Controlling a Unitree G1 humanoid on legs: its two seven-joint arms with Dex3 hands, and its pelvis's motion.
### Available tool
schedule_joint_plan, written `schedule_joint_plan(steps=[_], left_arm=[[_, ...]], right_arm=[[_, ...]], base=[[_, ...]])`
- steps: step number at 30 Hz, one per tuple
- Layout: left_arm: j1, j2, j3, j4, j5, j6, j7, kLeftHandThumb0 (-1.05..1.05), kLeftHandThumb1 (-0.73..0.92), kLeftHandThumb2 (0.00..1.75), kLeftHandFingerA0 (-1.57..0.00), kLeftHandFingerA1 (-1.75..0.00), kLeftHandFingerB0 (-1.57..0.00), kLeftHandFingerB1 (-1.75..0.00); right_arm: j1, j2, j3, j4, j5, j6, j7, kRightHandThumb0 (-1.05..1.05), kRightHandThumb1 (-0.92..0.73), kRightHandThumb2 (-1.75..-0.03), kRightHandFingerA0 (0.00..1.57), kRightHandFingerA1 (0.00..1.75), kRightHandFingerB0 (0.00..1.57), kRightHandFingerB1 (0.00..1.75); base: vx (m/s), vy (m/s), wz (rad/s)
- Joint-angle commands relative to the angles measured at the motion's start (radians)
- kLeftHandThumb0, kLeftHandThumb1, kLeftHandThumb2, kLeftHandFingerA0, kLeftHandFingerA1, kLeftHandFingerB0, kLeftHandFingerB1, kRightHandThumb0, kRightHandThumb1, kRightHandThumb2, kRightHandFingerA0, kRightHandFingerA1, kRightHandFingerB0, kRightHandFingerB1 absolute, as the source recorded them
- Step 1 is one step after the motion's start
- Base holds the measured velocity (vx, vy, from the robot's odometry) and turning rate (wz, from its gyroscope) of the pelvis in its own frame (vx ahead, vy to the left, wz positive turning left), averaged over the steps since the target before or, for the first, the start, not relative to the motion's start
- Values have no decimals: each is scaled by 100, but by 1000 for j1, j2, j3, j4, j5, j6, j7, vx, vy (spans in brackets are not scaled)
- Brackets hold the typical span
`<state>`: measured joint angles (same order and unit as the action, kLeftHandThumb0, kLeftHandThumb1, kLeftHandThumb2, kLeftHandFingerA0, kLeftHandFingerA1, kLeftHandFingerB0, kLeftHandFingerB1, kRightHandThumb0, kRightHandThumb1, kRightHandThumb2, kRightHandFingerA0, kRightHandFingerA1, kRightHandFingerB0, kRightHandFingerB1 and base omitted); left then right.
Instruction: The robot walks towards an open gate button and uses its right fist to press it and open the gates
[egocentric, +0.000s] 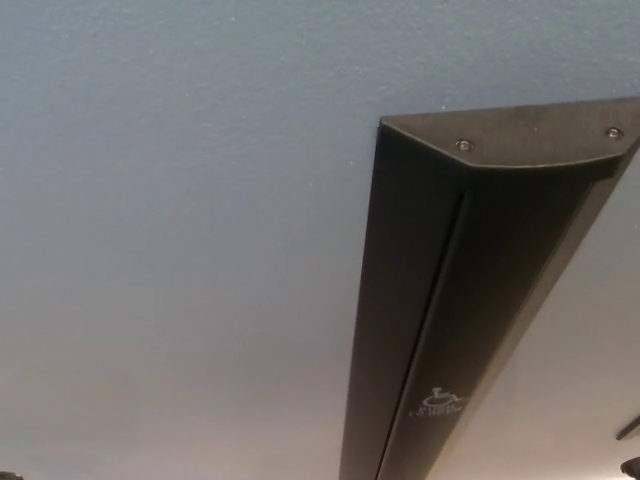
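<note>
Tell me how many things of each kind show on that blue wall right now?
Dark push bar: 1
Screws on its top cap: 2
Wheelchair symbol: 1
Total: 4
No robot hand is clearly in view.
</note>
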<state>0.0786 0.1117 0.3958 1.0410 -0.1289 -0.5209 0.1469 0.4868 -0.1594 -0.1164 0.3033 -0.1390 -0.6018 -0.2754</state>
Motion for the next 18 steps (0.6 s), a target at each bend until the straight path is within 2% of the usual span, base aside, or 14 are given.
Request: schedule_joint_plan(steps=[1,5,6,13,15,18], left_arm=[[4,22,22,0,-30,-56,-19,-3,40,137,-106,-150,-104,-126],[-2,18,29,-5,-33,-43,-16,-4,42,135,-105,-150,-103,-125],[-1,11,29,-4,-32,-46,-13,-4,44,131,-104,-149,-102,-123],[1,5,26,-21,-32,-43,-10,-3,42,135,-103,-151,-102,-126],[-18,12,35,-5,-39,-49,-10,-3,41,137,-106,-148,-103,-126],[-24,16,38,2,-38,-51,-10,-3,41,137,-106,-148,-103,-126]], right_arm=[[99,1,12,-155,17,-2,66,-12,-64,-84,94,125,97,86],[150,5,22,-242,16,6,85,-12,-64,-84,94,126,96,86],[205,-12,36,-305,11,-37,112,-9,-65,-81,94,122,96,86],[285,-33,48,-417,-12,-54,151,-10,-67,-79,93,122,94,85],[333,-65,60,-517,-86,-95,180,-11,-63,-85,90,128,91,90],[351,-79,66,-564,-123,-102,188,-11,-63,-85,90,128,91,90]], base=[[0,0,0],[0,0,0],[0,0,0],[0,0,0],[0,0,0],[0,0,0]])
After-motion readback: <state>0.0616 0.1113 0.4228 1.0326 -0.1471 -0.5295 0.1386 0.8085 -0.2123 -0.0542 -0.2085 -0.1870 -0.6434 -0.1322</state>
